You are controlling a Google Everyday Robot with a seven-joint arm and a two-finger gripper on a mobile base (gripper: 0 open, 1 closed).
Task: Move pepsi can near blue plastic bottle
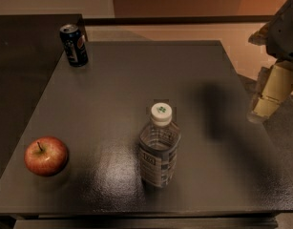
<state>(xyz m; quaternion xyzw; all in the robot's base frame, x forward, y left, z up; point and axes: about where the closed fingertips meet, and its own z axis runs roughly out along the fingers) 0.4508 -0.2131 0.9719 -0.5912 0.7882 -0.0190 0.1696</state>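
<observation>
The pepsi can (74,45) is a dark navy can with a silver top. It stands upright at the far left corner of the dark table (136,80). The blue plastic bottle (159,148) is clear and ribbed, with a white cap bearing a green mark. It stands upright near the table's front middle. My gripper (270,97), beige under a grey wrist, hangs at the right edge of the view, just beyond the table's right side. It is far from both the can and the bottle and holds nothing I can see.
A red apple (46,155) sits at the front left of the table. A second dark surface (22,46) adjoins the table on the left. Tan floor lies behind and to the right. The gripper's shadow (217,111) falls on the table's right part.
</observation>
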